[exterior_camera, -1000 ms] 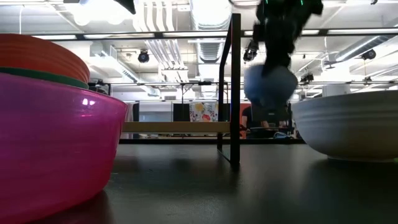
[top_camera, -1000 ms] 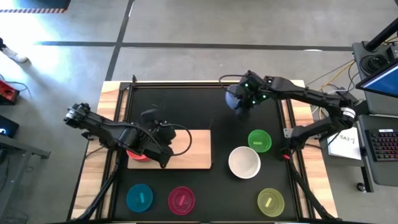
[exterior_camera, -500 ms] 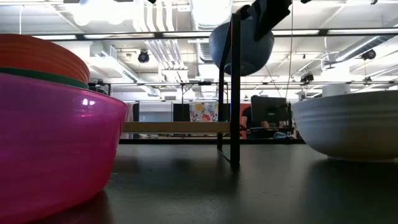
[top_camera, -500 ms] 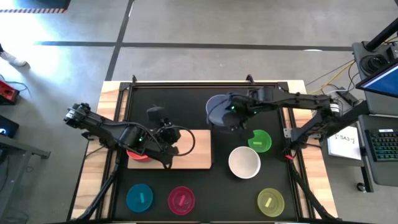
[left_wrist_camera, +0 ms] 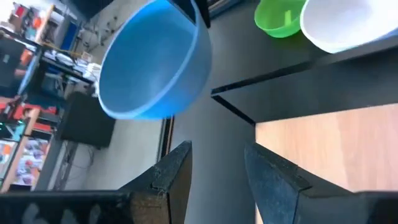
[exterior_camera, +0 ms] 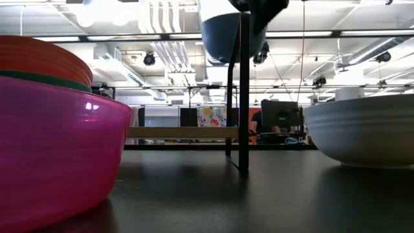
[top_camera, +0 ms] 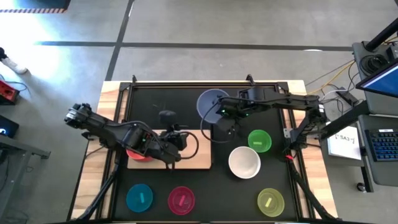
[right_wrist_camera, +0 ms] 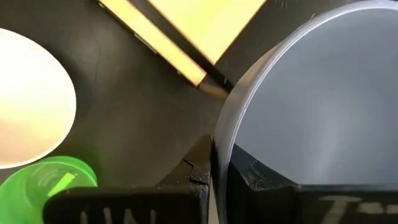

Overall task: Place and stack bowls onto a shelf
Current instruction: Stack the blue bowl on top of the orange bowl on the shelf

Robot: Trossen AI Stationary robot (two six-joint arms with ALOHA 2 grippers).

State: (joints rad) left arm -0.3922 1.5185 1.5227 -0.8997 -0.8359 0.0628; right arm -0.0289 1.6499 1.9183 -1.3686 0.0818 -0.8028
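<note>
Since a second ago I have swung the right arm in from the far side of the tabletop (top_camera: 155, 102) toward the middle, and the small round blue plastic bowl (top_camera: 210, 103) has travelled with it, now riding high and tilted. The right hand (top_camera: 225, 113) is clamped on that bowl's rim: in the right wrist view one finger sits inside the wall and one outside, the wall pinched between them.

I judge the bowl light and stiff, with a smooth, slippery wall, so a rim pinch is the sensible hold, though it lets the bowl swing and tip as I move. It hangs off the hand toward the shelf side, clear of the tabletop.

The flat rectangular light wooden shelf board (top_camera: 198, 152) lies just short of the bowl, nearer me. On its left end sits the red plastic bowl (top_camera: 138, 154). My left hand (top_camera: 180, 140) hovers over the board with its fingers parted and nothing between them.

The white bowl (top_camera: 244, 162) and green bowl (top_camera: 259, 140) wait on the tabletop to the right.
</note>
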